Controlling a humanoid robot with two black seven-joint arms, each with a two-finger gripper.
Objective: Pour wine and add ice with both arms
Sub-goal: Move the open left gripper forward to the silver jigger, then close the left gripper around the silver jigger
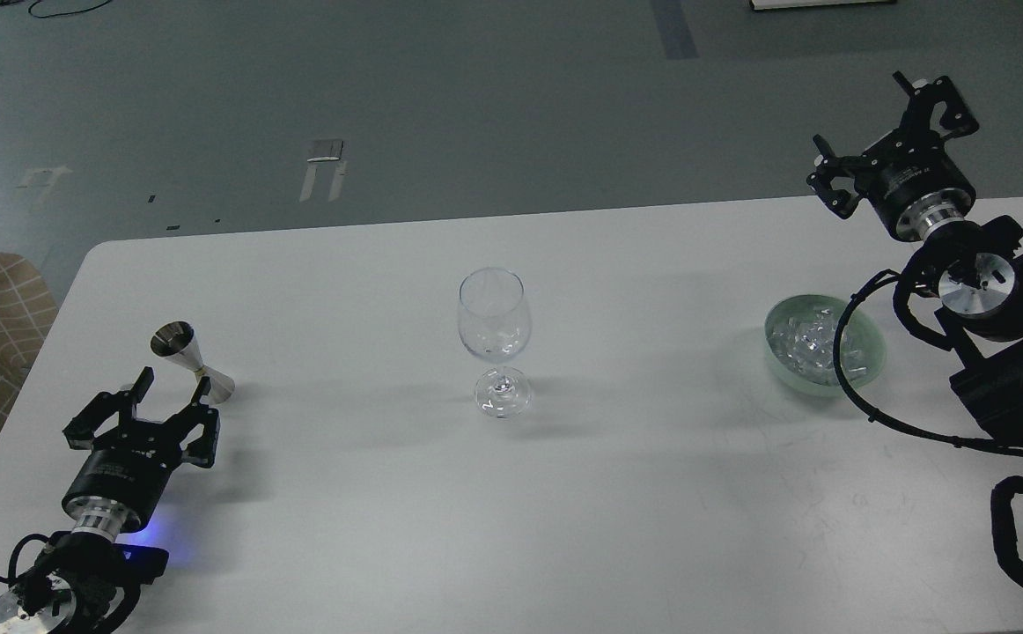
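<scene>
At the lower left of the frame the left gripper is spread and empty, its fingertips pointing up-frame at the steel jigger, which stands upright just beyond them on the desk. This arm is clearly the nearer one to it. At the upper right the right gripper hangs spread and empty above the desk's far edge, with the pale green bowl of ice below it in the frame. The wine glass stands upright at centre, well apart from both; its bowl is empty. Whether the jigger holds wine cannot be told. Nothing blocks either path.
</scene>
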